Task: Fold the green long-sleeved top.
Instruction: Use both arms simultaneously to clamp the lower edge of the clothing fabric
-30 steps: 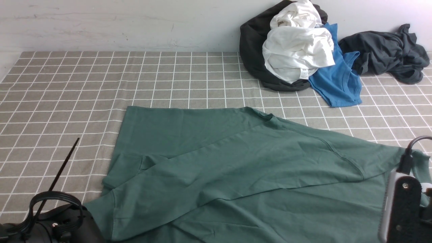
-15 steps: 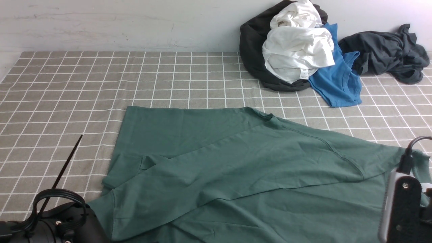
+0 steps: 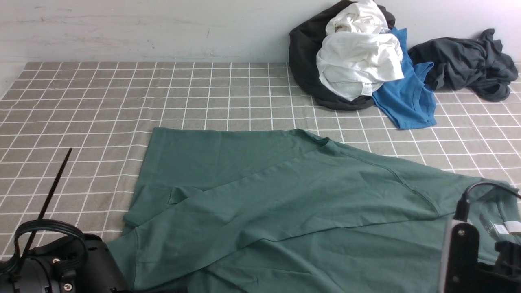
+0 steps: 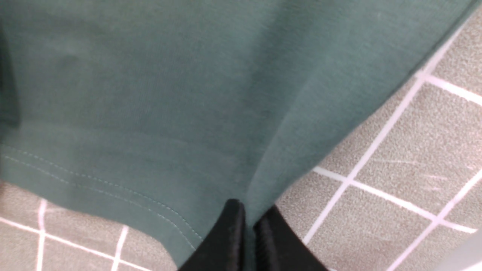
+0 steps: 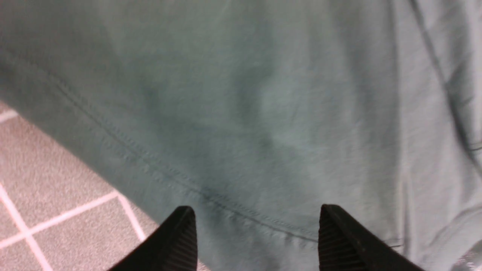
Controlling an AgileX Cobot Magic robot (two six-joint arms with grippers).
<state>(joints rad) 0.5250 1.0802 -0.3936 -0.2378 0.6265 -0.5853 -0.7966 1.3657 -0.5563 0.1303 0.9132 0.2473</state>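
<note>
The green long-sleeved top (image 3: 285, 195) lies spread on the checked cloth, with one sleeve folded across its body. Its white neck tag (image 3: 512, 227) shows at the near right. My left gripper (image 4: 248, 214) is shut on a fold of the green fabric (image 4: 169, 94) next to the stitched hem, at the top's near left corner. My right gripper (image 5: 256, 209) is open, its fingers on either side of a seam of the green fabric (image 5: 244, 94) near the top's edge. In the front view only the arms' wrists show, at the bottom left (image 3: 61, 268) and bottom right (image 3: 464, 260).
A pile of black and white garments (image 3: 358, 61), a bright blue T-shirt (image 3: 407, 97) and a dark grey garment (image 3: 468, 65) lie at the back right against the wall. The grey checked cloth (image 3: 81, 106) covers the table.
My left wrist has risen a little. My right wrist has moved left and lower, and the neck tag now shows beside it. The top has hardly moved.
</note>
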